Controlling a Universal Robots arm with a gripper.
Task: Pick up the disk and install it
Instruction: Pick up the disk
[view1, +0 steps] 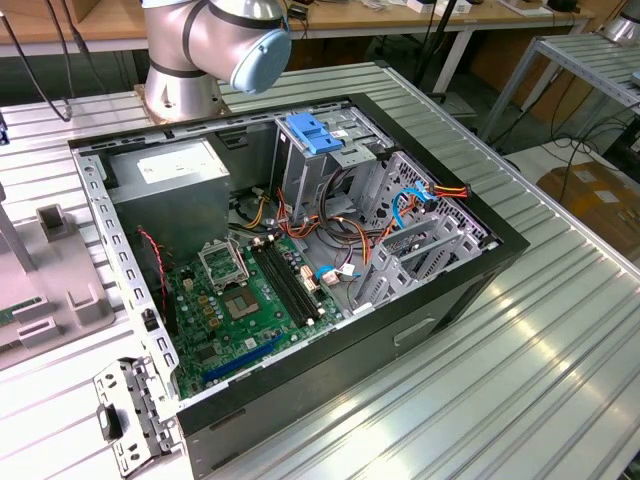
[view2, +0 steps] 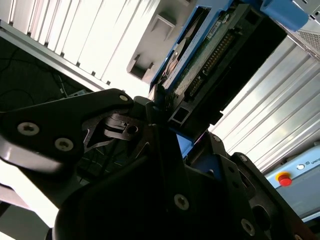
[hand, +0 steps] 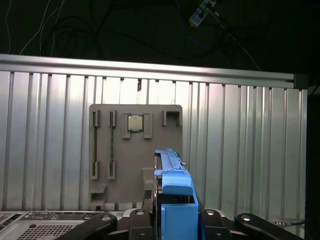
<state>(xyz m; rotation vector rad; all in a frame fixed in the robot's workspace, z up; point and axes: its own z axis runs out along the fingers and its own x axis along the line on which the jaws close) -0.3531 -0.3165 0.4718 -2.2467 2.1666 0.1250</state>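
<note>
A black robot gripper (hand: 172, 221) is clamped on the flat grey-metal disk with blue plastic rails (hand: 175, 195), held edge-on. A grey plastic fixture tray (hand: 125, 150) lies beyond it on the ribbed aluminium table (hand: 250, 150). A firm, square hold seems wise, so the disk cannot tilt between the jaws.

You have bright, even light in the exterior view: the ribbed metal table (view1: 560, 330) shows a soft sheen, and the open computer case (view1: 330, 372) holds shadow along its inner walls. In the second wrist view the table blows out to white glare, leaving the gripper (view2: 159, 102) and the disk (view2: 210, 55) backlit and dark. Beyond the table's edge, the first wrist view falls to black.
</note>
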